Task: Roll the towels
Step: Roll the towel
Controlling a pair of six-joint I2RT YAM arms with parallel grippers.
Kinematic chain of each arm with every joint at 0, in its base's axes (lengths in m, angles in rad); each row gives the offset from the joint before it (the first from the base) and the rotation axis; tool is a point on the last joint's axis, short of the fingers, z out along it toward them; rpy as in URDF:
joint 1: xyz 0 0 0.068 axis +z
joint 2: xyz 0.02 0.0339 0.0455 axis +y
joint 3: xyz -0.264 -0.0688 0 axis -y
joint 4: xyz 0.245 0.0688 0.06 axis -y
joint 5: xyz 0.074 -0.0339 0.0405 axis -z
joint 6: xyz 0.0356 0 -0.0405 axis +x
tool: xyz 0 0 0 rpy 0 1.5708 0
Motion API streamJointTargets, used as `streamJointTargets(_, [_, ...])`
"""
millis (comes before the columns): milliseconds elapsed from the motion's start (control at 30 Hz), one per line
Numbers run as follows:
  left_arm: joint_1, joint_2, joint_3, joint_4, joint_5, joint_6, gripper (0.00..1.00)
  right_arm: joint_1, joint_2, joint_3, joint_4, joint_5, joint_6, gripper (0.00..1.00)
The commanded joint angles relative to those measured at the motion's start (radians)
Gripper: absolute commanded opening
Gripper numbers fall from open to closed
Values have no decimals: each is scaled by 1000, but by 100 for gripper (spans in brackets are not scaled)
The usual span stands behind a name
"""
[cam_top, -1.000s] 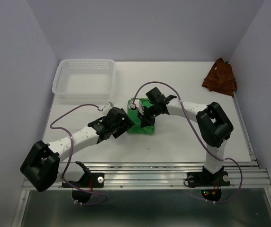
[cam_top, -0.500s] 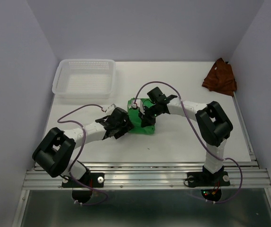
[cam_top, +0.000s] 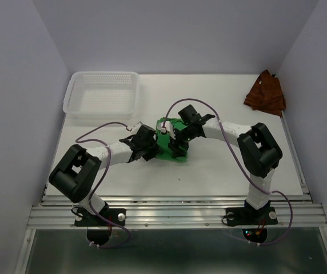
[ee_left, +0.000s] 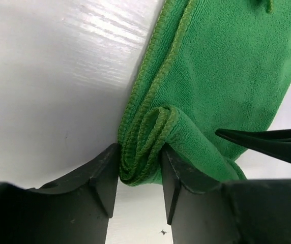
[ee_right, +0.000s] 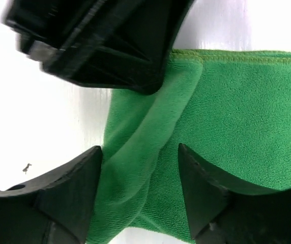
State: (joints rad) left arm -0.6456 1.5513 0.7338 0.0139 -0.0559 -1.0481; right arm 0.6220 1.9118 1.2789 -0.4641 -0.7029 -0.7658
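Note:
The green towel [cam_top: 166,145] lies mid-table, partly rolled, between the two grippers. My left gripper [ee_left: 139,170] is closing on the rolled end of the green towel [ee_left: 222,71]; both fingers press against the coiled hem. From the right, my right gripper [ee_right: 140,162] stands open over the same green towel [ee_right: 237,117], its fingers straddling a raised fold without pinching it. The left gripper's black body shows at the top of the right wrist view. In the top view the left gripper [cam_top: 152,147] and right gripper [cam_top: 175,141] meet over the cloth. The rust-brown towel [cam_top: 265,92] lies crumpled at the far right.
A white perforated basket [cam_top: 102,95] stands at the back left. The pale walls close in on both sides, and a metal rail [cam_top: 175,212] runs along the near edge by the arm bases.
The left gripper slid right to the towel's end and is closing on the roll. The right gripper, shut on the towel a second ago, has opened. The left arm's elbow swung forward.

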Motion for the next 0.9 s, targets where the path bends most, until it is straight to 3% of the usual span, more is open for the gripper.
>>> streamJointTargets(0, [6, 47, 21, -22, -1, 23, 40, -5, -103, 23, -38, -6, -59, 68])
streamJointTargets(67, [6, 56, 27, -25, 1, 19, 30, -5, -128, 19, -38, 8, -69, 73])
streamJointTargets(100, [4, 55, 29, -38, -4, 11, 18, -5, -155, 16, -45, 19, -85, 75])
streamJointTargets(233, [6, 44, 45, -71, 5, -1, 0, -5, -224, -33, -62, 32, -150, 83])
streamJointTargets(600, [4, 15, 127, -225, 122, 5, 0, 77, -327, -162, -107, 39, -323, 84])
streamJointTargets(867, [6, 6, 119, -223, 186, 0, 0, 99, -298, -207, -70, 91, -345, 81])
